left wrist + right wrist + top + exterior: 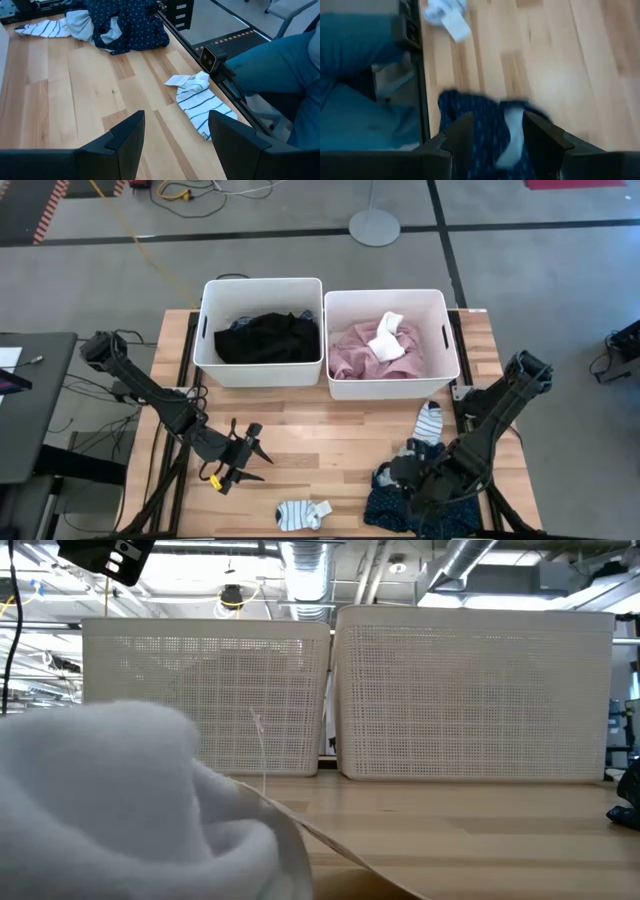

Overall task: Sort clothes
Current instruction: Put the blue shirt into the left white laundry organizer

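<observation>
Sorting looks more than half done. Two white bins stand along the far edge of the worktop (300, 405): the left bin (210, 330) holds a black top (268, 337), the right bin (440, 320) a pink top (350, 350) with one white sock (387, 338) on it. Left out are three pieces: a navy dotted piece (385, 505) at the near right corner, a striped sock (429, 420) beside it, another striped sock (303, 514) at the near edge. The right gripper (492, 137) hangs spread over the navy piece; the left gripper (175, 135), spread and empty, hovers near-left.

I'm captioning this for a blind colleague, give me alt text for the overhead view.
Two white bins: the left bin holds a black top, the right bin a pink top. The right gripper hangs over a navy dotted piece; the left gripper is open.
</observation>
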